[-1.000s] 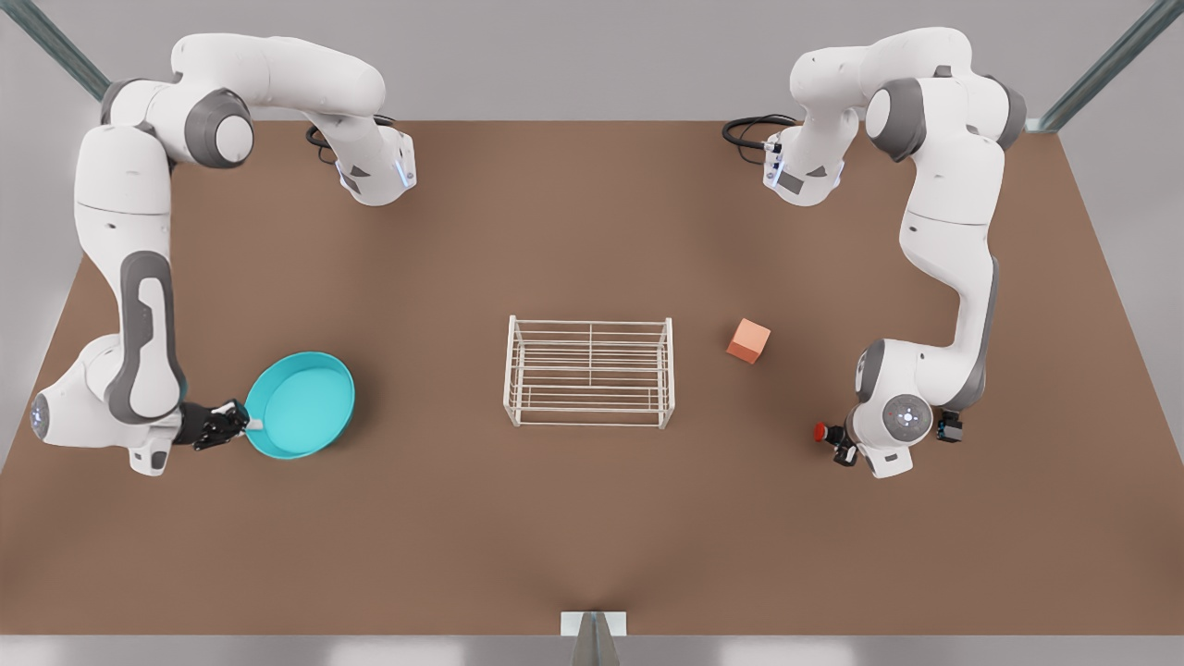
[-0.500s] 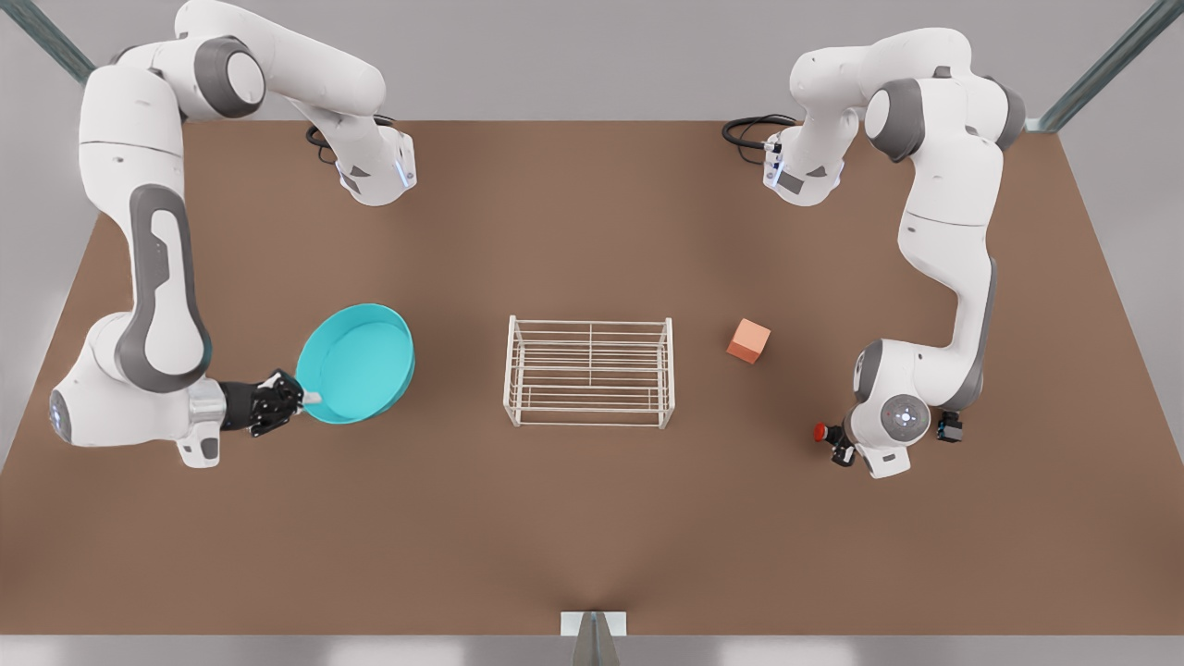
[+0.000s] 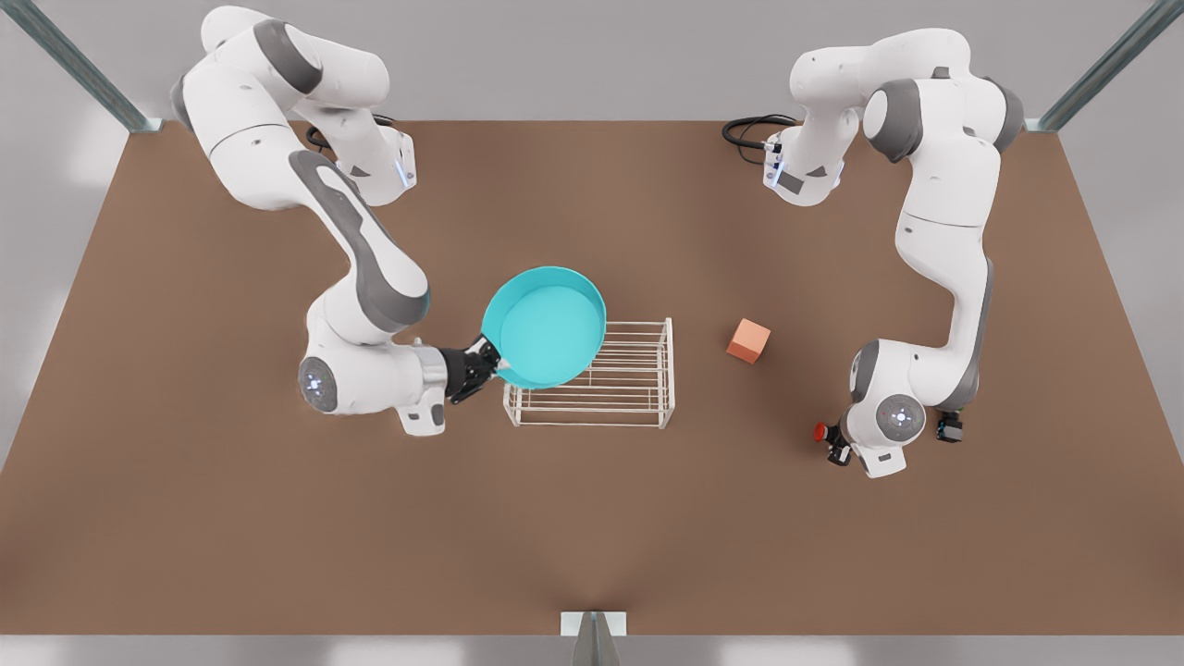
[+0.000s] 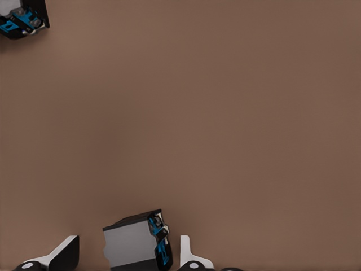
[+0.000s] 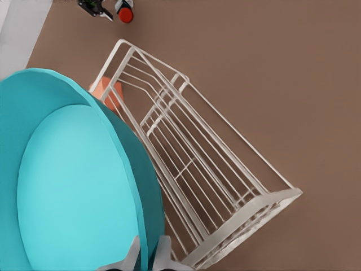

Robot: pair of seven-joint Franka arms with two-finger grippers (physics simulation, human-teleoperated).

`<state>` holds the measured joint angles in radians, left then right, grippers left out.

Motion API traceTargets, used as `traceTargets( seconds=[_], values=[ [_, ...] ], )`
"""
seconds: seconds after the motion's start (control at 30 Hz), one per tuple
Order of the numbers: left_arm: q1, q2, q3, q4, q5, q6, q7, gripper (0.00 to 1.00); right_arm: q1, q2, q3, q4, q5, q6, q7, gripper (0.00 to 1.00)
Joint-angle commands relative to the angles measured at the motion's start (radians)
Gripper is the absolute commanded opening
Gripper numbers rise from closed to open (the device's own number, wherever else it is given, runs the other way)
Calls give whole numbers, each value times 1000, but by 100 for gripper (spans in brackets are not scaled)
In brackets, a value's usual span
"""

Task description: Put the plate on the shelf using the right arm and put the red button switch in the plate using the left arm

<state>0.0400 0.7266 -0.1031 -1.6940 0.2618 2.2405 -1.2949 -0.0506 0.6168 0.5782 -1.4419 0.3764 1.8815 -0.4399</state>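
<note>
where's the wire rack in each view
Front view: wire rack at the table's middle, its front-view-left end under the blue plate.
Right wrist view: rack runs beside the plate.
Left wrist view: not in it.
Shared landmark: the orange cube beyond the rack.

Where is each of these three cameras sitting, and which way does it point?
Front view: high over the near table edge, looking down on the table; both whole arms show.
Left wrist view: on the arm at the front view's right, facing down; its left fingers straddle a black switch body.
Right wrist view: on the other arm, facing the held plate and shelf; its right fingers pinch the rim.
Shared: front and right wrist views both show plate, shelf, orange cube, red button switch.
</note>
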Motion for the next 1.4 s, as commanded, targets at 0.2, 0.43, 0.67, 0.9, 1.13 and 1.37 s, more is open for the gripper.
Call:
traceTargets(
  seconds=[0.2, 0.43, 0.67, 0.9, 1.13, 1.37],
  values=[
    [0, -3, 0, 0, -1, -2, -6, 75, 67, 9, -1, -58, -45, 226, 618, 17],
    [0, -1, -1, 0, -1, -2, -7, 57, 67, 21, -3, -60, -79, 222, 619, 59],
    [3, 1, 0, 0, -1, 2, 5, 63, 6, -54, -6, -49, -79, 111, 613, 100],
    [5, 1, 0, 0, -1, 2, 3, 54, -193, -359, -18, -49, -306, -159, 613, 100],
    [11, -38, 0, 2, -1, -58, 26, 54, 37, -578, -572, -49, -340, -401, 460, 100],
    [11, -96, -12, 13, -29, -159, 28, 48, 52, -470, -575, -25, -336, -363, 500, 100]
  ],
)
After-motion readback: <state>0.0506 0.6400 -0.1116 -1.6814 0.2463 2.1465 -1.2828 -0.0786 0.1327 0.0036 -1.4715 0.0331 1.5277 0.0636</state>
